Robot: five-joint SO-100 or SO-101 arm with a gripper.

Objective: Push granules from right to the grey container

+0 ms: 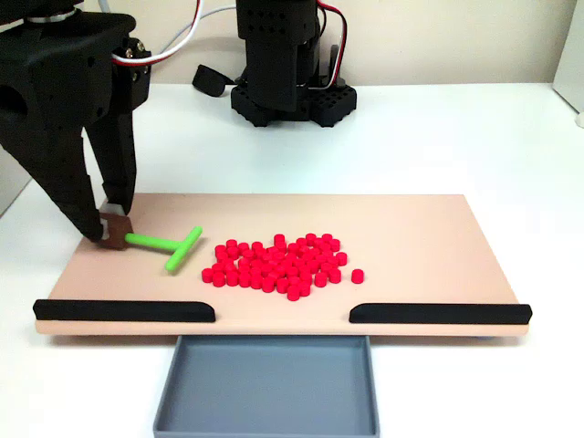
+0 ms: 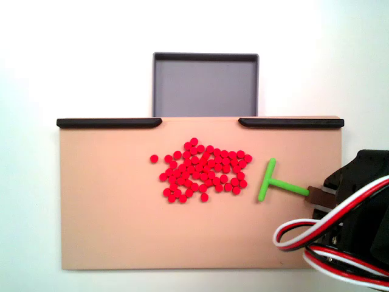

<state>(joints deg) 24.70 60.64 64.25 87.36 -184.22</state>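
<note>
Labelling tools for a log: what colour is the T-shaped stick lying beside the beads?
Bright green T-shaped plastic stick, clearest in a fixed view from the front.

I read this as a lab bench: a plain white tabletop carrying a tan rectangular board, the arm's black base behind that board.

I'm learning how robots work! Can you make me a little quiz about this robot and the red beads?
1. True or false: the grey container already holds some granules.
2. What is the gripper holding? A) a bead B) the brown end block of the green T-shaped stick C) nothing
3. Fill in: the gap between the two black strips lines up with the ____.

Key: 1 false; 2 B; 3 grey container.
</note>
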